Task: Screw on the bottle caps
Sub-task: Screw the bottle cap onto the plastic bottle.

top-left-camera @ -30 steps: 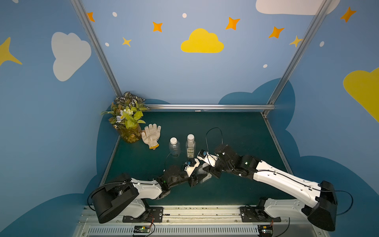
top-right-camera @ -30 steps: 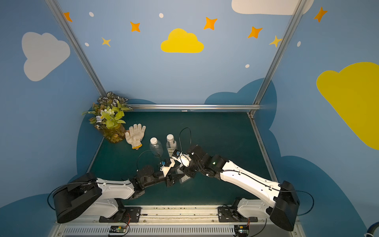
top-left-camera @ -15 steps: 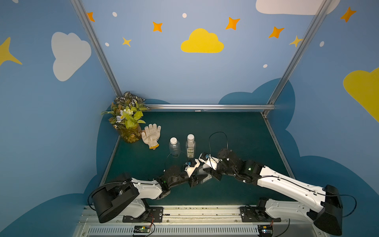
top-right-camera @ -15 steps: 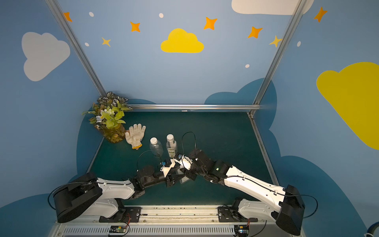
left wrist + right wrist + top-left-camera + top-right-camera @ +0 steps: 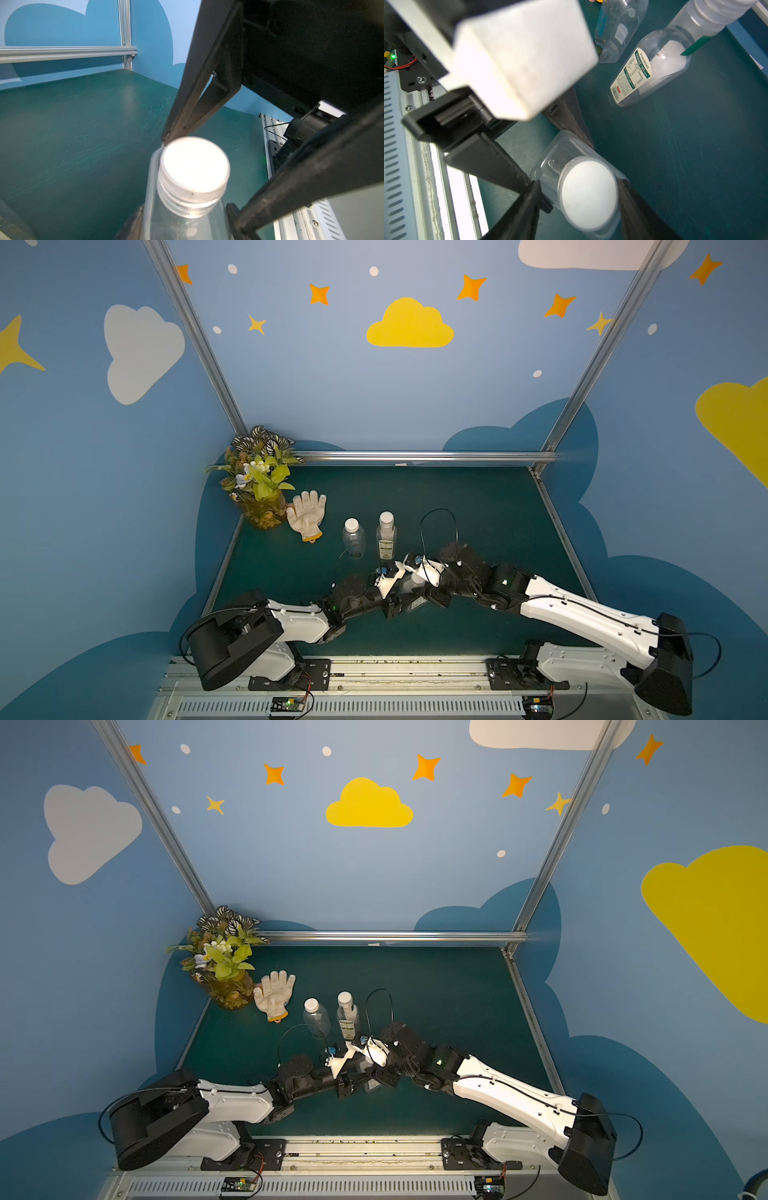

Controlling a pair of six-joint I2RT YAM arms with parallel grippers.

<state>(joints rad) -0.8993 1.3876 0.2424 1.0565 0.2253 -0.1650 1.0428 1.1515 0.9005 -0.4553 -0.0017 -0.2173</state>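
Widening off the round white plastic screw cap (image 5: 588,195), the right end effector (image 5: 579,185) has just released it atop the wide flat-sided clear plastic bottle (image 5: 550,151), which the left end effector (image 5: 182,226) grasps at the front of the green desk (image 5: 478,510), suggesting this cap is seated.
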